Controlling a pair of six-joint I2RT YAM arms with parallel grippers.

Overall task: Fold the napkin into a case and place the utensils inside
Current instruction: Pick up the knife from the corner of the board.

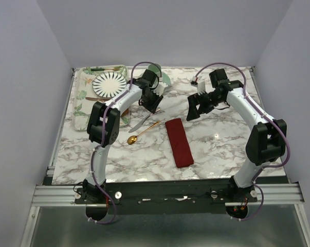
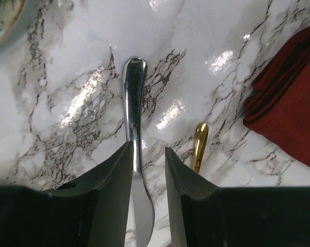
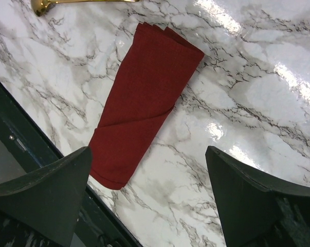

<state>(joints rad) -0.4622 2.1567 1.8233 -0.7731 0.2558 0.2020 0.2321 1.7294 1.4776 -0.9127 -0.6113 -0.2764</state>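
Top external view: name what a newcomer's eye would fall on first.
The folded dark red napkin stands out in the middle of the white marble table. Just left of it lie a silver knife and a gold spoon, the left gripper straddling the knife with jaws apart. A striped plate sits at the far left.

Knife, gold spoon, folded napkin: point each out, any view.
knife (image 2: pixel 134 98): left wrist view, on the handle.
gold spoon (image 2: pixel 199 146): left wrist view, on the handle end.
napkin (image 3: pixel 144 98): right wrist view, on the middle of the folded cloth.
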